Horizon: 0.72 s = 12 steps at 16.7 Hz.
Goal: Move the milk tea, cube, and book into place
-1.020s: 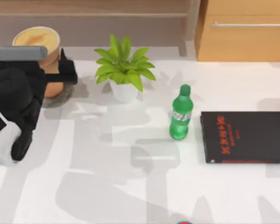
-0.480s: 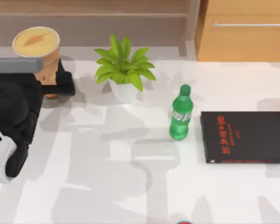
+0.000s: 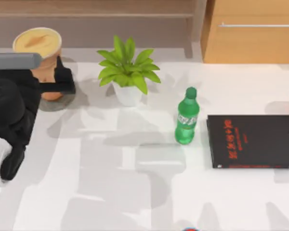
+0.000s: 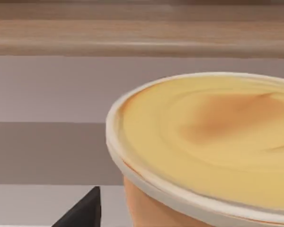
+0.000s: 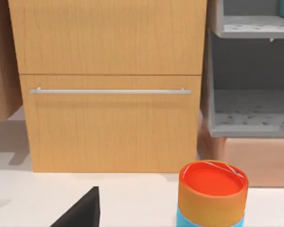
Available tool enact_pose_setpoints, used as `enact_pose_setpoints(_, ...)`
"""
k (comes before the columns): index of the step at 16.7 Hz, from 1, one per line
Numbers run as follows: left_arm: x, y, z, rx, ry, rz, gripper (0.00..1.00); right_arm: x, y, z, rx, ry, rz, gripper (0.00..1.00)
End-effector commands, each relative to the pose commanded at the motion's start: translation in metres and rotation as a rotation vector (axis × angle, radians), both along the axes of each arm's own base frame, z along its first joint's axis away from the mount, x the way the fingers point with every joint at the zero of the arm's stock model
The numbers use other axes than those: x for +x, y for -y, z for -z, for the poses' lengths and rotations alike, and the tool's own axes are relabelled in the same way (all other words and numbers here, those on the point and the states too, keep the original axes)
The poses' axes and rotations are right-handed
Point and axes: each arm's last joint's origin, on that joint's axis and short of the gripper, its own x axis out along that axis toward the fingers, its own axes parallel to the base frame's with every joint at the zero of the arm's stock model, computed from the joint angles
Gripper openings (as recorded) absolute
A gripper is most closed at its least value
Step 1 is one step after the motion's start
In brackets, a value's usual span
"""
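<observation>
The milk tea (image 3: 37,41), a tapered orange-tan cup with a creamy yellow top, stands high at the table's far left back corner. My left gripper (image 3: 48,82) is open near its lower body, one black finger (image 3: 63,79) showing at the cup's right side. Close up in the left wrist view is the cup's lid (image 4: 208,137), with a black fingertip (image 4: 83,213) beside it. A black fingertip (image 5: 80,210) of my right gripper shows in the right wrist view, facing a cabinet. The cube is out of view.
A potted plant (image 3: 127,72) stands right of the cup. Farther right are a green bottle (image 3: 187,118) and a thin black book with red lettering (image 3: 253,141). A wooden drawer cabinet (image 5: 109,94), a grey shelf (image 5: 251,113) and an orange can (image 5: 212,194) face the right wrist.
My left arm has drawn slightly left, but the milk tea has not moved. The bottle, the plant and the black book have stayed put.
</observation>
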Motion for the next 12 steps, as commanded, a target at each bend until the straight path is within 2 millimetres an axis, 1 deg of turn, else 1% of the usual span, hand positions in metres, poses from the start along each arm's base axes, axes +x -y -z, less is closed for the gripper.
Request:
enact_pose_setpoints(5,-0.013,0.000,-0.028,0.000,0.000,0.001,1.00,0.000,0.000,0.000,0.000,0.000,0.000,1.00)
enact_pose_setpoints(9,-0.015,0.000,-0.031,0.001,-0.003,0.002,1.00,0.000,0.000,0.000,0.000,0.000,0.000,1.00)
enact_pose_setpoints(12,-0.012,-0.001,-0.034,0.003,0.006,0.001,1.00,0.000,0.000,0.000,0.000,0.000,0.000,1.00)
